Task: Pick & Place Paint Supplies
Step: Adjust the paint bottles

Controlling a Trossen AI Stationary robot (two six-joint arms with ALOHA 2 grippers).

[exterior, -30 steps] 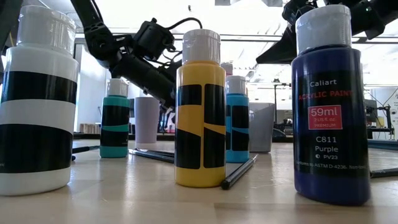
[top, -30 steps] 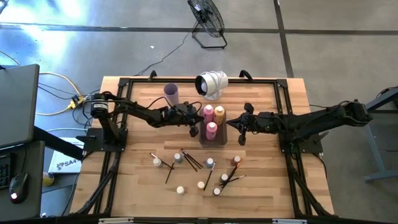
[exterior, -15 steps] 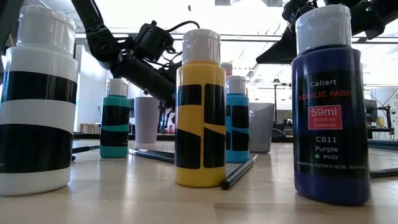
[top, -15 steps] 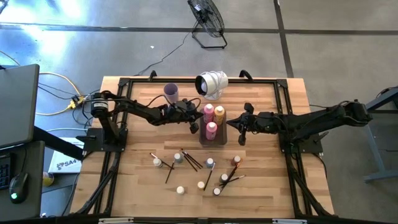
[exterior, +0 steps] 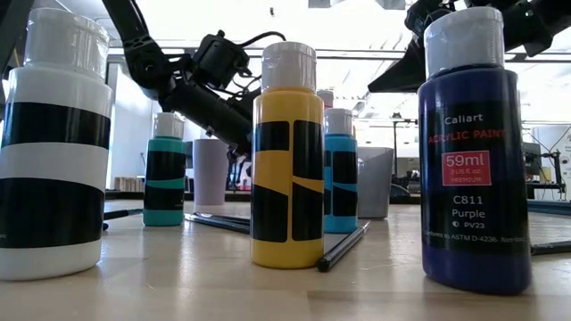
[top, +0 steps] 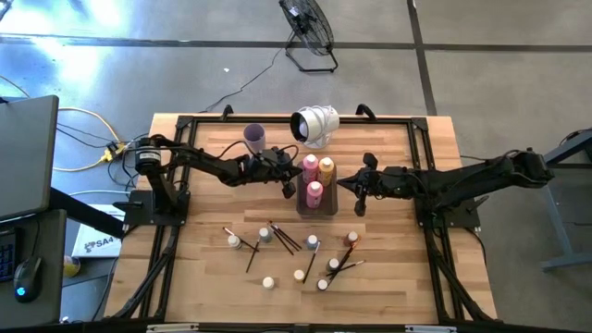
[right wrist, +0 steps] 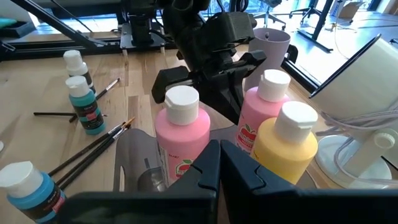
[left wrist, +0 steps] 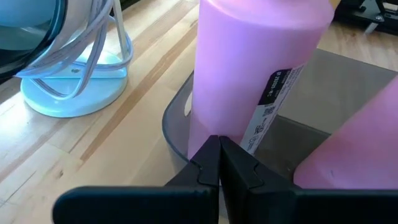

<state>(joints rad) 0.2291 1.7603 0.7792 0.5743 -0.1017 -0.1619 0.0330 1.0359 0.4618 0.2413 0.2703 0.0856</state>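
A clear grey tray [top: 329,203] holds two pink bottles [right wrist: 181,127] [right wrist: 264,106] and an orange-yellow one [right wrist: 289,146], all upright. My left gripper [top: 289,191] is shut at the tray's left side. In the left wrist view its tips [left wrist: 219,146] stand at the tray's rim [left wrist: 174,127], in front of a pink bottle [left wrist: 249,68]. My right gripper [top: 357,205] is shut at the tray's right side and holds nothing. Several small white-capped bottles [top: 265,235] and paintbrushes [top: 282,237] lie on the table's near half. My left gripper's shut fingertips stand level at the tray's rim [left wrist: 186,149], coming from the table's left, right before the pink bottle's base. I cannot tell whether they touch the rim or the bottle.
A lilac cup [top: 255,139] stands behind my left gripper, and a white lamp [top: 314,125] at the far middle. In the low view a yellow bottle [exterior: 287,152], a purple one [exterior: 473,152] and a brush [exterior: 343,247] stand close to the near edge.
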